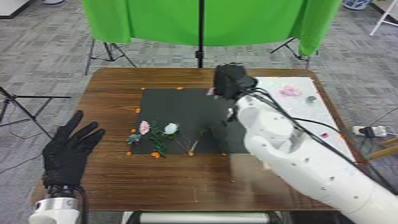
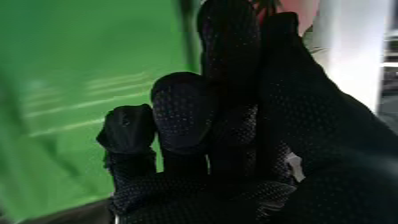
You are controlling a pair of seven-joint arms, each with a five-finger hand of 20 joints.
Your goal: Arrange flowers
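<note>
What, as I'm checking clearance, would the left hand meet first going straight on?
The left hand seems free to pass over the table, left of the dark mat, though its height is unclear.

Flowers (image 1: 171,128) on mat (image 1: 187,107) on table (image 1: 115,100)

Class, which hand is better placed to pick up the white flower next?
Probably the right hand: it looks nearer the white flower, while the left hand is by the left edge of the table.
</note>
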